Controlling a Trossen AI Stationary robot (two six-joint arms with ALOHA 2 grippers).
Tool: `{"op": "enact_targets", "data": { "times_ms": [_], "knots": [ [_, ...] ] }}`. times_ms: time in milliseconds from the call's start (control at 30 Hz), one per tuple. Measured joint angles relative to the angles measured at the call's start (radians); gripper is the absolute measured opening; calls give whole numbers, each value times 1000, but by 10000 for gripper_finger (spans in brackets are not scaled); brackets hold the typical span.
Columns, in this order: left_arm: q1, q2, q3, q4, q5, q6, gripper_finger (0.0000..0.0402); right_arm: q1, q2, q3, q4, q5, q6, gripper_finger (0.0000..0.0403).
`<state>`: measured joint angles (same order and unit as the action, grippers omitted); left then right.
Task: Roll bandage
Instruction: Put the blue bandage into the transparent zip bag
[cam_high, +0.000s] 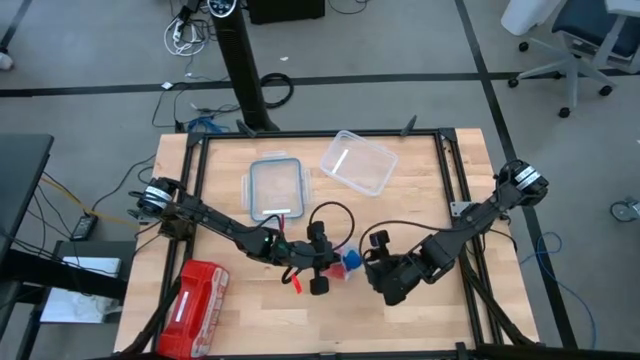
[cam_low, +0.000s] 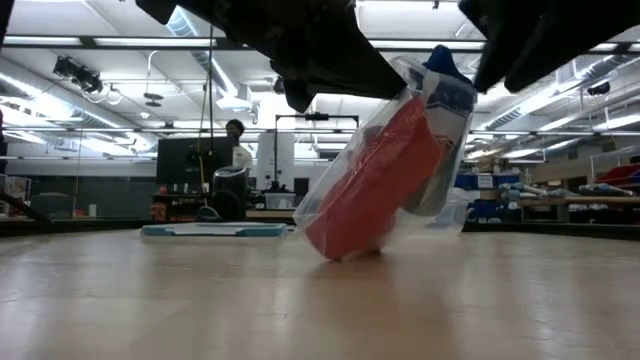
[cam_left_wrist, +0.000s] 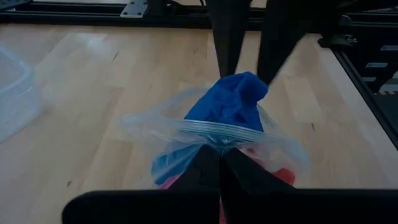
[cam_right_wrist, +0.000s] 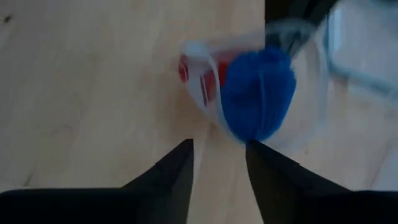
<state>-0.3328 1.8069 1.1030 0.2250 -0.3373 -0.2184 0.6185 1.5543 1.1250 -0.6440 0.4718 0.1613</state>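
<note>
1. We find the left gripper (cam_left_wrist: 219, 163) closed on the rim of a clear zip bag (cam_left_wrist: 273, 138), holding it up with its bottom corner resting on the table (cam_low: 150, 300).
2. The blue bandage (cam_left_wrist: 229, 102) sits bunched in the bag's mouth, half out, above a red roll (cam_low: 370, 185).
3. The right gripper (cam_right_wrist: 219, 149) hangs just beside the bag, fingers parted and holding nothing.
4. Risk, in our judgement: the left pinch takes only a thin edge of film; a pull on the bandage could slip the bag free or drag the red roll out.
5. Open wood lies around the bag; the container lid (cam_high: 277, 188) and clear tub (cam_high: 358, 160) stand farther off, the red pouch (cam_high: 192, 295) near the front edge.
</note>
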Motion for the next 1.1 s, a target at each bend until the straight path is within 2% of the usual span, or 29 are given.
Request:
{"op": "enact_targets", "data": {
  "times_ms": [100,267,433,667,800,933,1100],
  "knots": [
    [0,0,0,10,1,0,1,17,0,1,33,63,-82,172],
    [0,0,0,18,1,-23,1,23,0,1,71,75,-159,191],
    [0,0,-1,71,2,-56,1,8,-1,1,135,76,-276,189],
    [3,1,-4,230,-15,-82,1,-17,-3,1,150,42,-363,187],
    [3,-1,-2,285,-18,-99,1,-5,-3,1,166,107,-441,183],
    [3,-1,-2,307,-31,-101,1,17,-7,1,164,188,-448,179],
    [2,-1,-1,335,-15,-110,1,42,-8,35,123,214,-425,178]
  ]
}}
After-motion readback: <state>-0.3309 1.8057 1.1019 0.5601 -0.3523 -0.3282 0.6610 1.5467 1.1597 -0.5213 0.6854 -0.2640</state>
